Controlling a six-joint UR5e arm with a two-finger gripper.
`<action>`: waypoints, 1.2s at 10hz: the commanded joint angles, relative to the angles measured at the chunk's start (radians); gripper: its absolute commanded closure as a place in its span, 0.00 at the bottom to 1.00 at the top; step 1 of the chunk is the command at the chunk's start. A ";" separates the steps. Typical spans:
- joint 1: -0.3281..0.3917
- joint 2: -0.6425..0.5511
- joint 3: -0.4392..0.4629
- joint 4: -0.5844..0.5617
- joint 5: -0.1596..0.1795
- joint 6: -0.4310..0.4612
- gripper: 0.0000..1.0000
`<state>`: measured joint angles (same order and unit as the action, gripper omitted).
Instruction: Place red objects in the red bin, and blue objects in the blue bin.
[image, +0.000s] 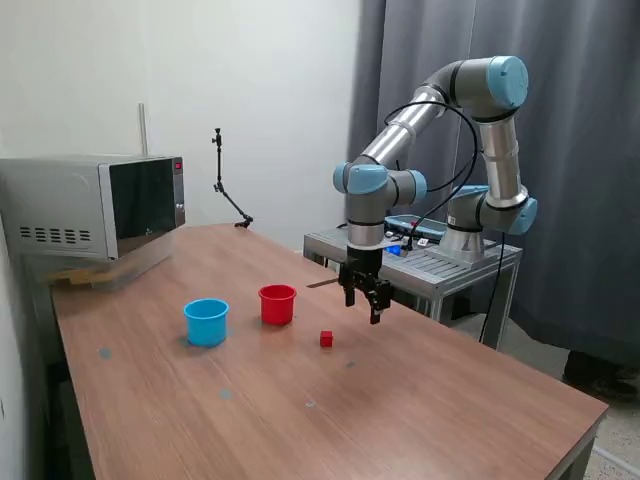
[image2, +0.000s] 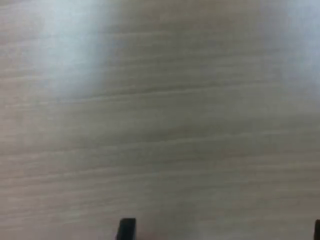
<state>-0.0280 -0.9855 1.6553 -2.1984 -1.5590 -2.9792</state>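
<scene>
Currently | end effector (image: 365, 296): above surface (image: 400, 400), fingers parted, empty; red cube (image: 326, 339): near red cup (image: 277, 304); blue cup (image: 206, 321): beside it

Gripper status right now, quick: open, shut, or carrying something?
Gripper: open and empty, hanging above the table, apart from the red cube; the wrist view shows only bare wood between the fingertips.
</scene>
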 joint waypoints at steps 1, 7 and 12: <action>-0.022 0.020 -0.017 -0.055 0.000 0.040 0.00; -0.056 0.140 -0.049 -0.103 0.005 0.032 0.00; -0.078 0.157 -0.075 -0.129 -0.001 0.031 0.00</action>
<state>-0.0998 -0.8312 1.5887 -2.3196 -1.5583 -2.9482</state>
